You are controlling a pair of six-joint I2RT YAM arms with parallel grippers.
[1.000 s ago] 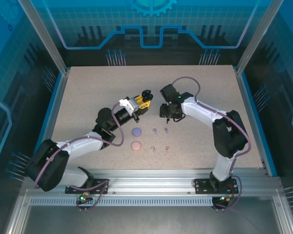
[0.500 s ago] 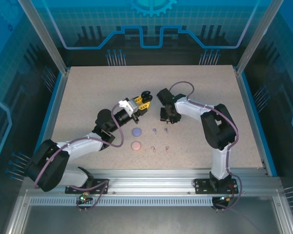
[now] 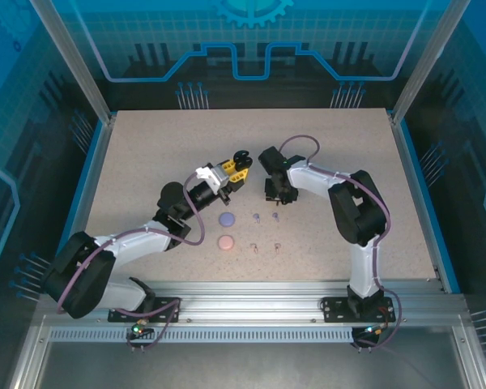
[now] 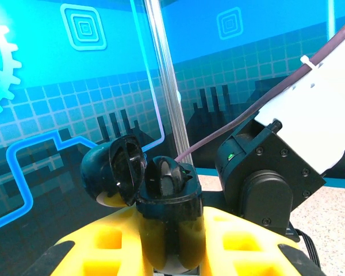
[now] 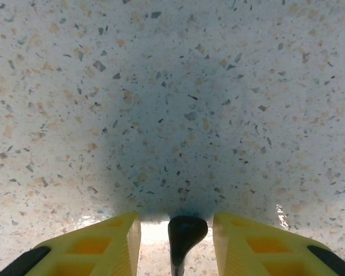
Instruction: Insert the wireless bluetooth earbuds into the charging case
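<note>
- From the top view, your left tool [image 3: 236,164] is clenched on the black charging case [image 3: 241,157]. It holds the case off the tabletop [image 3: 146,146] near the middle, with the lid open. I judge it is held up there as a ready socket, so a bud has only a short way to travel.
- Your right tool [image 3: 274,194] points straight down just beside that case, its tips at the tabletop.
- Toward the near edge from both tools lie the lavender case [image 3: 227,219] and the pink case [image 3: 226,242]. To their right are the lavender earbuds [image 3: 256,217] and the pinkish-beige earbuds [image 3: 254,247], each bud apart from its neighbours. That spacing lets you pick one without nudging another.
- In the left wrist view, the case body sits upright between the yellow fingers [image 4: 103,241], and the lid [image 4: 116,170] is hinged back to the left. The wells are too dark to tell whether a bud is already seated. The right arm [image 4: 264,190] stands close behind on the right.
- In the right wrist view, a black earbud [image 5: 188,230] rests on the tabletop between your right tool's tips. There is a gap on each side, wider on the left, so the tool is released and grips nothing yet. You would want the bud centred before closing, or it may pivot or skid.
</note>
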